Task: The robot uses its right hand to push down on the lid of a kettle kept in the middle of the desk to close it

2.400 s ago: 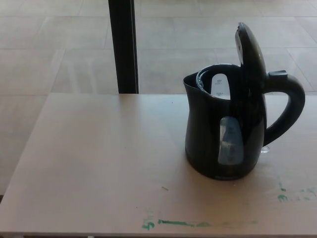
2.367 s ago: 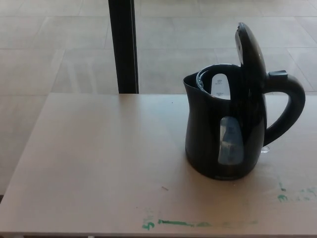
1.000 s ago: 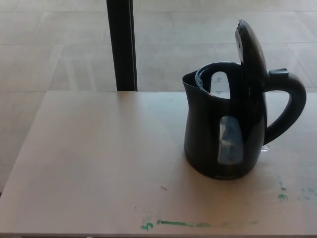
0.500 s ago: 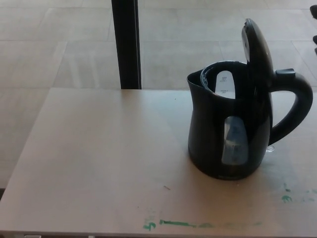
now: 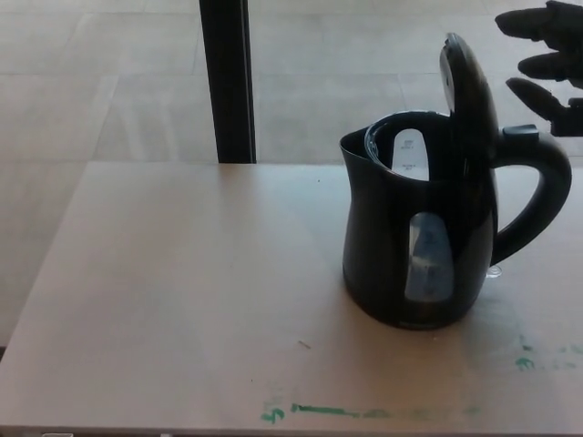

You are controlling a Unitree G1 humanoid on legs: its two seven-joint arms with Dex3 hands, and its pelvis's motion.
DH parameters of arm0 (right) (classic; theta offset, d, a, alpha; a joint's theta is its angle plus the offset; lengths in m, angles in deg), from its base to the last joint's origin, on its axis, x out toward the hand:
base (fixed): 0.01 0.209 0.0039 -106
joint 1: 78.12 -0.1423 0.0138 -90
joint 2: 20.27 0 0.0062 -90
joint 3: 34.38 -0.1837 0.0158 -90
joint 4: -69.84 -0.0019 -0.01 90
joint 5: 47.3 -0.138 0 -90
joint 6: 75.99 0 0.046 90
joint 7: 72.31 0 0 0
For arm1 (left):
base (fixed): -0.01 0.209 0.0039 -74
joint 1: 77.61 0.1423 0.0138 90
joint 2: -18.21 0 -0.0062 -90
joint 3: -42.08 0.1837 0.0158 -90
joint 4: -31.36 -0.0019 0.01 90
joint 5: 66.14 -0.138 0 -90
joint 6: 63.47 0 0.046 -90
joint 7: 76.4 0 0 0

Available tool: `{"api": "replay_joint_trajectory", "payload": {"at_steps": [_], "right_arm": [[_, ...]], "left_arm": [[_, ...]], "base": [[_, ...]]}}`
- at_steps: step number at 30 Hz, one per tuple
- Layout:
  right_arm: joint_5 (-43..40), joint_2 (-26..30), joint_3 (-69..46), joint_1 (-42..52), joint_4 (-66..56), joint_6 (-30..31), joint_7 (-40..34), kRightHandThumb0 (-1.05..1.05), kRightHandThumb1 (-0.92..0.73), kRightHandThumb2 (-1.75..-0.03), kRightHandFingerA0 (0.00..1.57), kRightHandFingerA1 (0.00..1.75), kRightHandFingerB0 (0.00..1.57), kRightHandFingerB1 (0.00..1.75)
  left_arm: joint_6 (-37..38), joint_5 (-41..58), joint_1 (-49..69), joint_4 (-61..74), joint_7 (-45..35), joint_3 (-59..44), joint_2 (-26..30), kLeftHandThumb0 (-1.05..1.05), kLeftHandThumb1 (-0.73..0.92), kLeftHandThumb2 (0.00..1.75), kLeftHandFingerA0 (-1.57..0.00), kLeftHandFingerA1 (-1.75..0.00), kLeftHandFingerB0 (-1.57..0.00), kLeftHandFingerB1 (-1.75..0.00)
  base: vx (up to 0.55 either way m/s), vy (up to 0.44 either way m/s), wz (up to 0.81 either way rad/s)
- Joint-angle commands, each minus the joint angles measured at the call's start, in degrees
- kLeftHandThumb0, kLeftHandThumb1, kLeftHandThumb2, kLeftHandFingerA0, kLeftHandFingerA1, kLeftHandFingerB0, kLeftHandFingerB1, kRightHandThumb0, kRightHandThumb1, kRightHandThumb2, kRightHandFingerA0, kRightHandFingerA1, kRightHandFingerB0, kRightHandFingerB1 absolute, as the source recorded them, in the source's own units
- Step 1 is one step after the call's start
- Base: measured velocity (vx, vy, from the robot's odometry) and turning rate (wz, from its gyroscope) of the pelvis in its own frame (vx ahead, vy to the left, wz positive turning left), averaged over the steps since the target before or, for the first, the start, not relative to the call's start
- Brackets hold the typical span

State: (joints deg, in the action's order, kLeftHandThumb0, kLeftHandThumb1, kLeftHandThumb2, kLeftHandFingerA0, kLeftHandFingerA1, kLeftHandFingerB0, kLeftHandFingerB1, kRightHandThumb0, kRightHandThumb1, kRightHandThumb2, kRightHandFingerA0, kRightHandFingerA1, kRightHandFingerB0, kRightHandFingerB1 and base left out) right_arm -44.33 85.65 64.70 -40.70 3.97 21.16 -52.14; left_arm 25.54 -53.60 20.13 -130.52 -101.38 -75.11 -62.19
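1. Standing right of the middle of the pale wooden surface (image 5: 182, 300), the black kettle (image 5: 414, 246) is upright, its spout toward the left and its curved handle (image 5: 537, 200) toward the right.
2. The lid (image 5: 466, 86) is swung up on its hinge and stands almost vertical above the handle end, leaving the round mouth of the kettle uncovered.
3. A translucent water window (image 5: 426, 258) shows on the side of the kettle that faces the camera.
4. The right hand (image 5: 547, 55) enters at the upper right corner, up in the air just right of the raised lid and above the handle; its three thick fingers are spread apart and point leftward toward the lid, and it grips nothing.
5. A narrow gap of floor shows between the fingertips and the lid, so hand and lid are close but apart.
6. The left hand does not appear.
7. Green marks (image 5: 319, 410) run along the near edge of the surface, with a few more near its right edge.
8. A dark vertical post (image 5: 226, 82) rises behind the far edge of the surface, against a tiled floor (image 5: 91, 82).
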Motion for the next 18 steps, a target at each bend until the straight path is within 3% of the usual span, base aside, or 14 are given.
{"api": "replay_joint_trajectory", "payload": {"at_steps": [1, 3, 4, 5, 11, 12, 13, 14, 15, 16, 18], "right_arm": [[4.8, -0.6, 2.3, -3.5, 4.1, -3.8, 1.3, -0.79, -0.77, -0.65, 0.26, 0.43, 0.24, 0.29], [6.6, -1.7, 4.0, -5.1, 5.6, -4.9, 0.7, -0.79, -0.76, -0.64, 0.28, 0.45, 0.26, 0.30], [7.6, -2.0, 4.8, -5.4, 6.0, -5.5, 0.2, -0.81, -0.60, -0.99, 0.26, 0.54, 0.20, 0.43], [8.4, -2.1, 5.5, -5.5, 6.7, -6.4, 0.2, -0.78, -0.76, -0.64, 0.30, 0.45, 0.28, 0.30], [11.7, -3.0, 8.7, -2.8, 7.1, -8.7, -0.3, -0.79, -0.74, -0.63, 0.32, 0.45, 0.31, 0.31], [12.5, -2.6, 10.3, -2.3, 7.9, -8.7, 1.8, -0.82, -0.76, -0.64, 0.27, 0.42, 0.26, 0.29], [12.9, -2.6, 11.0, -2.0, 7.9, -8.5, 2.0, -0.81, -0.75, -0.64, 0.27, 0.42, 0.26, 0.29], [13.4, -2.7, 11.5, -1.4, 7.8, -8.6, 1.6, -0.80, -0.75, -0.64, 0.26, 0.44, 0.27, 0.31], [13.5, -3.0, 11.8, -0.7, 7.6, -8.2, 1.8, -0.78, -0.74, -0.63, 0.27, 0.42, 0.27, 0.29], [14.0, -3.3, 12.4, 0.2, 7.8, -8.3, 1.7, -0.79, -0.75, -0.63, 0.29, 0.41, 0.29, 0.30], [14.3, -3.4, 12.6, 0.6, 7.8, -8.4, 1.6, -0.79, -0.75, -0.63, 0.29, 0.41, 0.29, 0.30]], "left_arm": [[0.4, 0.4, 0.4, -0.4, 0.0, 0.2, 1.2, -0.81, 0.74, 0.60, -0.42, -0.40, -0.33, -0.34], [0.2, 0.5, 0.2, -0.4, -0.2, 0.1, 1.1, -0.80, 0.75, 0.62, -0.43, -0.43, -0.34, -0.35], [1.1, -0.1, 0.3, -0.3, -0.4, 0.7, 1.2, -0.79, 0.76, 0.63, -0.42, -0.42, -0.32, -0.35], [1.3, -0.3, 0.4, -0.1, -0.4, 1.1, 1.3, -0.82, 0.76, 0.61, -0.42, -0.41, -0.33, -0.34], [0.7, 0.4, 0.2, -0.4, 0.1, 0.6, 1.2, -0.80, 0.75, 0.63, -0.44, -0.42, -0.36, -0.35], [0.9, -0.1, 0.2, -0.3, 0.2, 1.0, 1.2, -0.80, 0.75, 0.63, -0.44, -0.43, -0.37, -0.36], [0.0, 0.5, -0.2, -0.5, 0.1, 0.6, 1.3, -0.85, 0.63, 0.73, -0.40, -0.46, -0.33, -0.40], [-0.1, 0.8, -0.4, -0.6, 0.1, 0.4, 1.3, -0.85, 0.63, 0.72, -0.40, -0.46, -0.33, -0.39], [-0.3, 1.1, -0.3, -0.4, 0.0, 0.2, 1.2, -0.78, 0.74, 0.63, -0.43, -0.44, -0.36, -0.37], [-0.4, 1.3, -0.2, -0.5, -0.2, 0.0, 1.1, -0.84, 0.63, 0.70, -0.40, -0.45, -0.32, -0.39], [-0.4, 1.3, -0.1, -0.6, -0.3, 0.0, 1.1, -0.84, 0.63, 0.70, -0.40, -0.45, -0.32, -0.39]], "base": [[0.00, 0.000, 0.00], [0.00, 0.000, 0.00], [0.00, 0.000, 0.00], [0.00, 0.000, 0.00], [0.00, 0.000, 0.00], [0.00, 0.000, 0.00], [0.00, 0.000, 0.00], [0.00, 0.000, 0.00], [0.00, 0.000, 0.00], [0.00, 0.000, 0.00], [0.00, 0.000, 0.00]]}}
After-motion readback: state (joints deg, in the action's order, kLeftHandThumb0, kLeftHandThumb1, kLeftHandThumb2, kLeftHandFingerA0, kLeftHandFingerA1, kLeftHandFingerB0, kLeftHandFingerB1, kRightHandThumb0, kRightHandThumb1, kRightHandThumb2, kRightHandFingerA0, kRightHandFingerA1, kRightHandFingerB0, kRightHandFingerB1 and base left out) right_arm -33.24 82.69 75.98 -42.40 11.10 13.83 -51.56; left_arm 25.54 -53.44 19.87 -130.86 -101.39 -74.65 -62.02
